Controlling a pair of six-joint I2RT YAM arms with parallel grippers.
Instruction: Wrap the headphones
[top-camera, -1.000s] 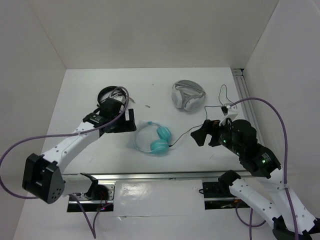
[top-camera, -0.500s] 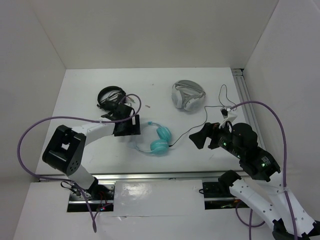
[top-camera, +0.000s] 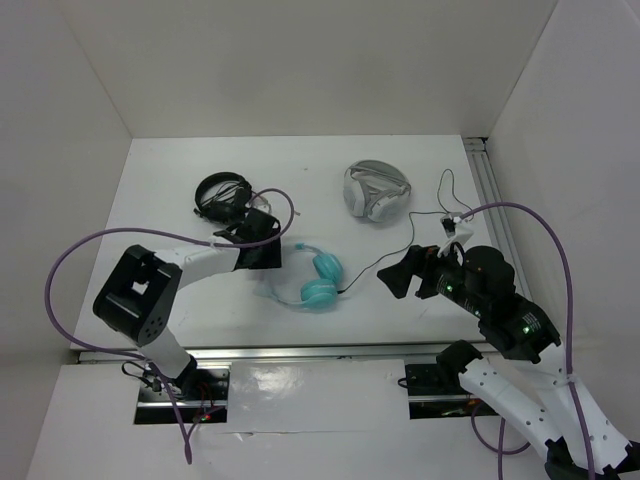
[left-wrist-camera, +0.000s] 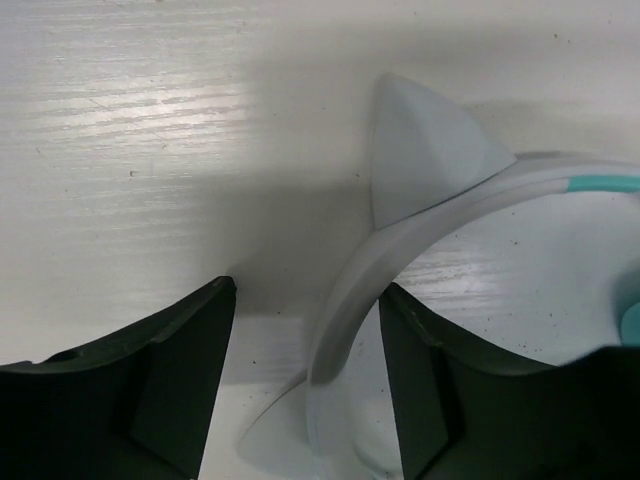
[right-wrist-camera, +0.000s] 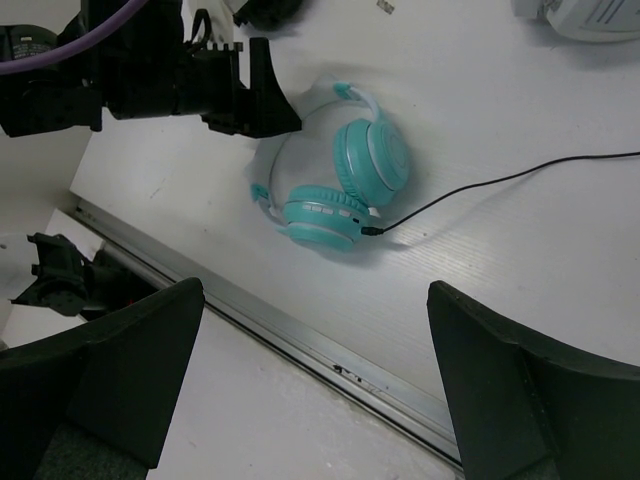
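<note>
Black and released, the left gripper (left-wrist-camera: 305, 288) sits low over the bench (top-camera: 160, 200), jaws spread on either side of the white headband (left-wrist-camera: 420, 235) of the headphones (top-camera: 310, 280). I cannot tell whether a jaw touches the band. The teal cups (right-wrist-camera: 370, 160) lie together near the bench's middle, toward its front edge. The thin black cable (top-camera: 375, 264) trails rightward past the right gripper (top-camera: 395, 278), which hangs wide apart, gripping nothing. Black headphones (top-camera: 222, 192) and white-grey headphones (top-camera: 375, 192) lie farther back.
</note>
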